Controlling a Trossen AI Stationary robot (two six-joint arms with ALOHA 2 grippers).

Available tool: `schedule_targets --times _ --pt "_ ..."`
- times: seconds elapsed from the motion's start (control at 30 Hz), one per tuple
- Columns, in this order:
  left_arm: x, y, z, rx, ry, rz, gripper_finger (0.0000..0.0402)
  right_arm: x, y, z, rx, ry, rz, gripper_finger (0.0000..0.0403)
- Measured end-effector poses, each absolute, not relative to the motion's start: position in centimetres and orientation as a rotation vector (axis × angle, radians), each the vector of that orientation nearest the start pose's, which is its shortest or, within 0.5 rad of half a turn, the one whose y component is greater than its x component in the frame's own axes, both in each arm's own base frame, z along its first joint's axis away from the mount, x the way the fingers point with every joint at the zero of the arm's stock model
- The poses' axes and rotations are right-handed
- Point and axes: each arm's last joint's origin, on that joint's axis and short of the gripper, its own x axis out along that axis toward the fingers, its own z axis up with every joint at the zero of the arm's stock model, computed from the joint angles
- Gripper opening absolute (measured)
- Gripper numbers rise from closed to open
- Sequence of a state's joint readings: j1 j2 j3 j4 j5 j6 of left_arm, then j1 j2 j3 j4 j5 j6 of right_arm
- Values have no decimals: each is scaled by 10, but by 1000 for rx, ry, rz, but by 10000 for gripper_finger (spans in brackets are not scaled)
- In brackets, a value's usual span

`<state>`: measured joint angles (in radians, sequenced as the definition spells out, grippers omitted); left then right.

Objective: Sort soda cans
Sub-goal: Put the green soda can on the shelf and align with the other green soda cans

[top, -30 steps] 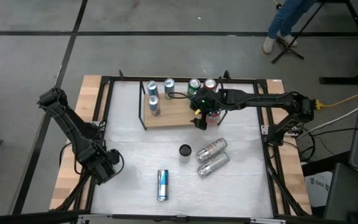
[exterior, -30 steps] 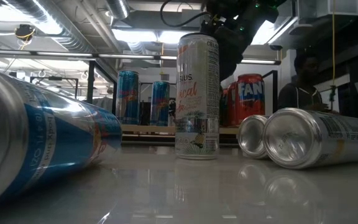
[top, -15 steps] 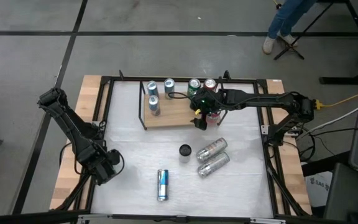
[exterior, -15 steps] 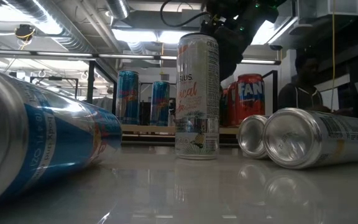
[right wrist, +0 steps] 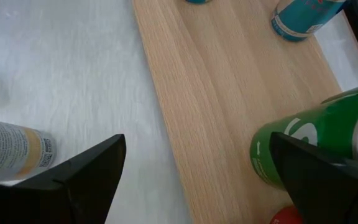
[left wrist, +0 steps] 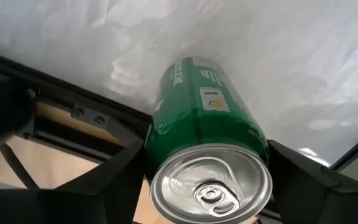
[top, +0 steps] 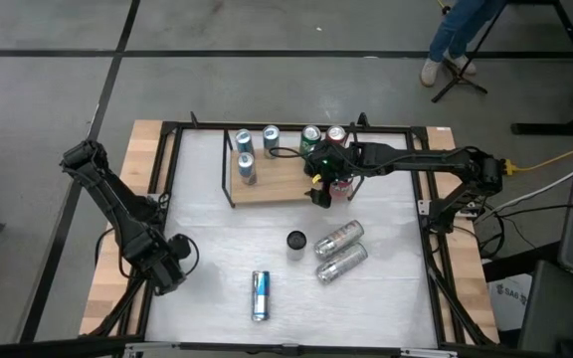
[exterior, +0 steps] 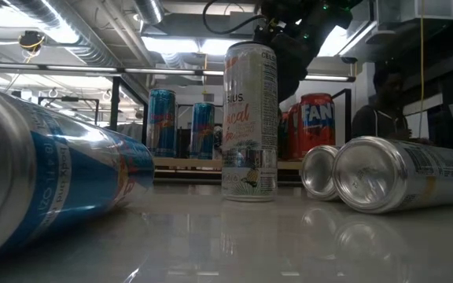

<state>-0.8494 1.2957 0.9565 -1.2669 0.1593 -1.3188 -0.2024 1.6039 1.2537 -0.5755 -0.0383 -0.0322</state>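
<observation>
Left end effector [left wrist: 207,180] at the worktop's [top: 396,298] near-left edge, fingers closing either side of a lying green can [left wrist: 207,124]; firm grip not confirmed. Judged step: pickup; next, lift and carry to the wooden board [top: 277,184]. Right end effector [top: 318,189] gapes empty over the board beside standing cans. A blue can [top: 260,295] and an upright can [top: 296,241] lie along the route.

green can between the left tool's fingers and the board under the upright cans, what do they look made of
Green can: looks like thin metal, glossy printed body, bare silvery top with a pull tab and bright reflections. It lies between the left tool fingers.

Board: looks like pale wood with a matte finish; fine straight grain lines run along it. Could be laminate, hard to tell.
</observation>
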Motion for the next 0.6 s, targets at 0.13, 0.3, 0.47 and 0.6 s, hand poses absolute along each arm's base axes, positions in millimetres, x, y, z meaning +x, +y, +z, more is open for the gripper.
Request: schedule_targets --times 0.13,0.3,0.47,0.6 --pt "127 -150 236 -479 1685 416 271 331 -67 262 81 922 -137 388" --pt "136 -145 237 -631 1633 536 271 331 -67 262 82 922 -138 388" --pt "153 -131 236 -778 1572 645 271 331 -67 262 81 922 -137 388" --pt "169 -116 237 -884 1509 704 271 331 -67 264 81 919 -137 388"
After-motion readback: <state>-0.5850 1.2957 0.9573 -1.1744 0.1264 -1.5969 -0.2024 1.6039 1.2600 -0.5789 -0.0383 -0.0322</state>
